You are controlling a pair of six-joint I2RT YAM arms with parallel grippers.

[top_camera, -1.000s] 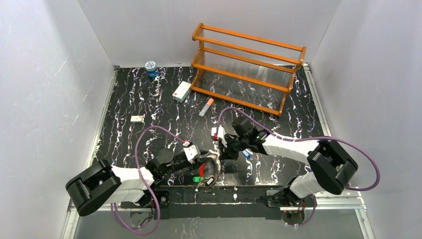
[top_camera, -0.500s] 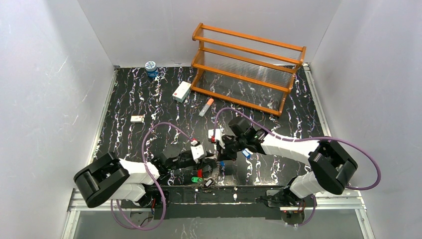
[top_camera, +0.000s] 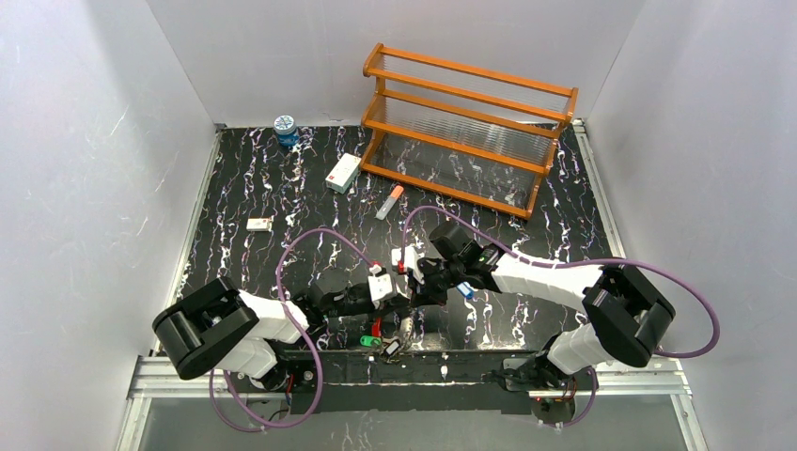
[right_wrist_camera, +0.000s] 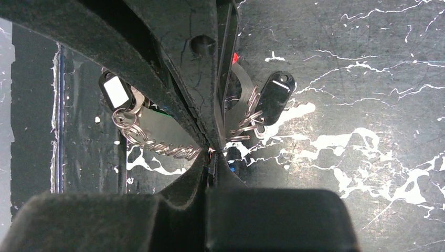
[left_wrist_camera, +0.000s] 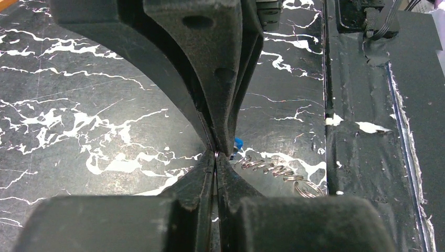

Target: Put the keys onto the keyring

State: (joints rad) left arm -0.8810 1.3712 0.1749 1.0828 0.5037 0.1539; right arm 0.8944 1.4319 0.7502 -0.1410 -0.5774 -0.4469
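In the top view my left gripper (top_camera: 401,294) and my right gripper (top_camera: 416,287) meet tip to tip over the near middle of the table. The left gripper (left_wrist_camera: 216,155) is shut, with a thin bit of the keyring wire (left_wrist_camera: 216,153) pinched at its tips. Opposite it, the right gripper (right_wrist_camera: 211,153) is shut on the same wire. A chain of small silvery rings (right_wrist_camera: 165,149) hangs below, carrying black tags (right_wrist_camera: 116,90). The keyring's red part (top_camera: 377,327) dangles beside a green key (top_camera: 369,340). A blue key (top_camera: 463,291) lies by the right gripper.
An orange wooden rack (top_camera: 468,127) stands at the back right. In front of it lie an orange-and-white tube (top_camera: 389,202) and a white box (top_camera: 343,173). A blue jar (top_camera: 286,129) sits at the back left, a small white tag (top_camera: 259,224) at mid left.
My left arm has reached right toward the right gripper and its jaws have closed on the wire. The right gripper has shifted slightly toward the near edge, still shut.
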